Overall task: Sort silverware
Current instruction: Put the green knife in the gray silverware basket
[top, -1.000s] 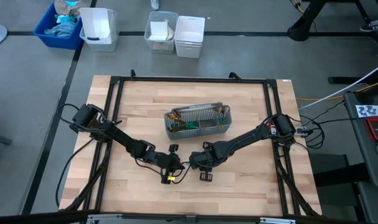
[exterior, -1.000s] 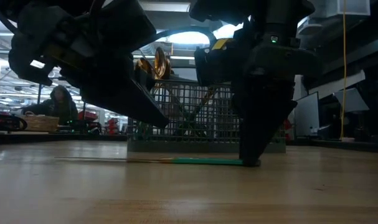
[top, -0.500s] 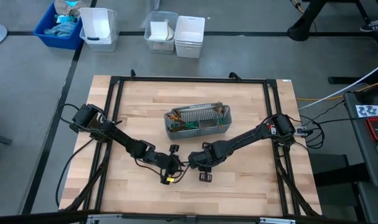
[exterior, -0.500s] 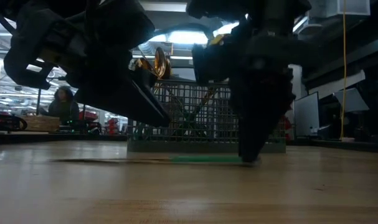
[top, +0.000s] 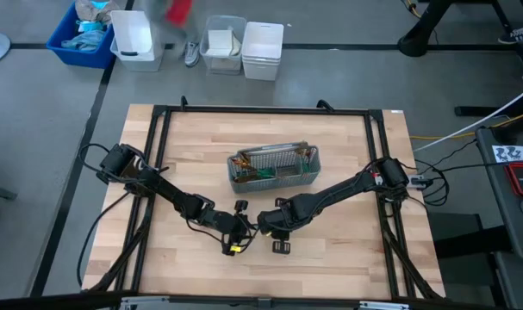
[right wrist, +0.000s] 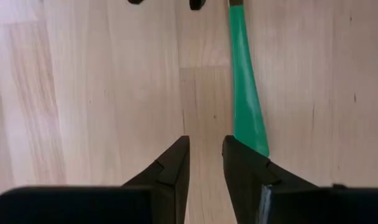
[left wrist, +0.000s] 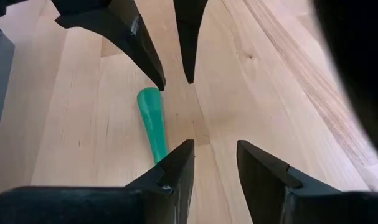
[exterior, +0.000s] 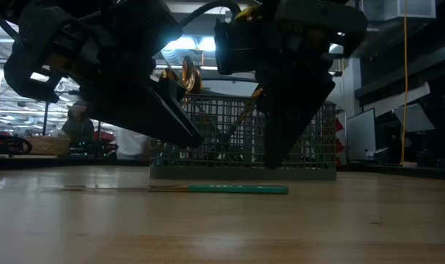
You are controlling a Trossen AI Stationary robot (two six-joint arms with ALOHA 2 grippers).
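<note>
One teal-handled utensil [exterior: 237, 188] lies flat on the counter [top: 330, 258], in front of the mesh caddy [top: 274, 168], on the side away from the bins. Its head isn't clear enough to say whether it's a fork, spoon or knife. The rest of the silverware [top: 265, 172] stands in the caddy.

Left gripper [left wrist: 210, 162] and right gripper [right wrist: 205, 155] face each other tip to tip over the utensil. Both are empty with fingers narrowly parted, and the handle lies just beside each gap, not in it. In the low view, the right gripper is clear of the counter.

Step looks like the pick of the loose piece, nothing grasped yet.

Next move: one gripper shifts sideways to straddle the handle, goes down to the counter and closes. A thin, flat handle will likely slip, so pinch it square. Then lift and drop into the matching caddy compartment.
</note>
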